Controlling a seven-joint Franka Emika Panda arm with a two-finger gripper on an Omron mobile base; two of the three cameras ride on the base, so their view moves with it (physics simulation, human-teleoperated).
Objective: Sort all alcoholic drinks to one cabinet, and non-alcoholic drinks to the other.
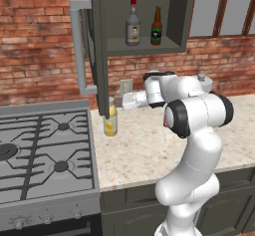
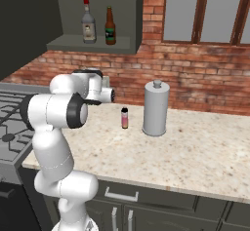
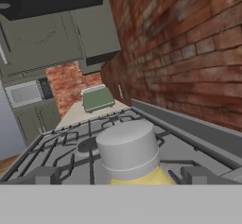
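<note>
The tall yellow bottle [image 1: 110, 122] stands on the counter beside the stove. In the hand view its white cap [image 3: 128, 148] sits between my two fingertips, untouched. My gripper [image 3: 123, 176] is open, level with the bottle's top [image 1: 115, 102]. The wall cabinet [image 1: 144, 45] stands open, its door swung left with the pale bar handle [image 1: 78, 46]. On its shelf stand the grey red-capped bottle [image 1: 132, 24] [image 2: 88, 23] and the brown beer bottle [image 1: 157, 27] [image 2: 110, 27]. The small pink bottle [image 2: 125, 118] stands on the counter near the wall.
A tall grey canister [image 2: 156, 109] stands just right of the pink bottle. The gas stove [image 1: 45, 150] lies left of the yellow bottle. Past it the hand view shows a green toaster [image 3: 98, 99] and more grey-green wall cabinets [image 3: 94, 34]. A brick wall backs the counter.
</note>
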